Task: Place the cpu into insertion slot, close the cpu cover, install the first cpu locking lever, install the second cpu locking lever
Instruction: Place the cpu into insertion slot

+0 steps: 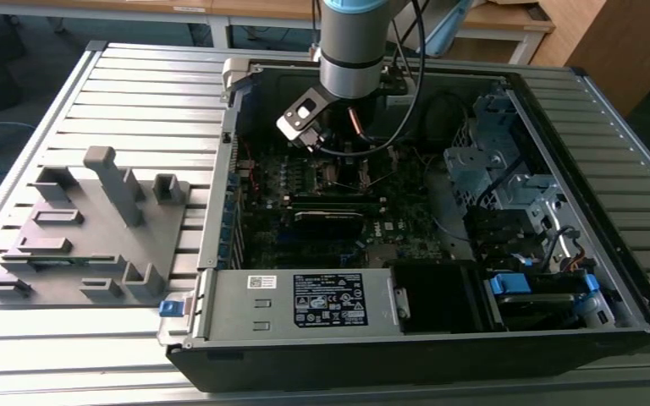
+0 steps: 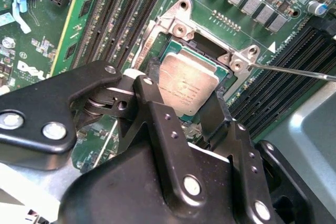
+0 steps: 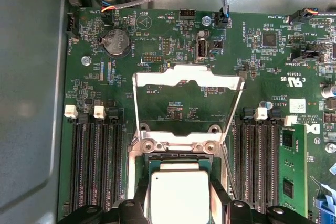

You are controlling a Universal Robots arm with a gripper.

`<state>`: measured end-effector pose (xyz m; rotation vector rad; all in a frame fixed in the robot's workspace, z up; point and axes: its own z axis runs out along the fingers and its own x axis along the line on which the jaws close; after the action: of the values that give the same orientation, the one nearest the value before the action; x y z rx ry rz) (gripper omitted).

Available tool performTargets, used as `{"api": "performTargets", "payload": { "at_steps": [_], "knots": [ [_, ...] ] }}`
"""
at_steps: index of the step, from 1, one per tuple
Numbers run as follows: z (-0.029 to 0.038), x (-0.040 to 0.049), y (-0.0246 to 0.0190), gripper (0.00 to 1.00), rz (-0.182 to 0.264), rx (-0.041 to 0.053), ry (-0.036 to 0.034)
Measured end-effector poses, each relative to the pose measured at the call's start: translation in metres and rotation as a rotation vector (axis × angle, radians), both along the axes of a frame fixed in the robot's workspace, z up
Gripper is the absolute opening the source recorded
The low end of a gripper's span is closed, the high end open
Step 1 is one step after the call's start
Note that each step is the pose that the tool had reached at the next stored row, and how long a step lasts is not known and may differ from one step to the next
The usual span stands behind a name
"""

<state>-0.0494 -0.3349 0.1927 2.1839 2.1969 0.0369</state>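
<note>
Blk tool (image 2: pixel 184 92) clamping cpu (image 2: pixel 190 80), cpu at insertion slot (image 2: pixel 181 29), mem slots (image 2: pixel 105 19) both sides

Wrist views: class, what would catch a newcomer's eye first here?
The small square silver-grey cpu sits at the silver-rimmed insertion slot on the green motherboard, with the black gripper right at it. In the first wrist view, the thin silvery cpu cover stands open beside the slot.

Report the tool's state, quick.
The tool: closed on the cpu, gripping its sides at the insertion slot; cpu cover raised open.
</note>
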Motion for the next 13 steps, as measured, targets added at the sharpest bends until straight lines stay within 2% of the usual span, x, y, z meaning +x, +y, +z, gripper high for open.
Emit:
{"api": "performTargets", "payload": {
  "at_steps": [13],
  "knots": [
    [-0.0003, 0.0007, 0.0000, 0.54, 0.000, 0.0000, 0.0000]
  ]
}}
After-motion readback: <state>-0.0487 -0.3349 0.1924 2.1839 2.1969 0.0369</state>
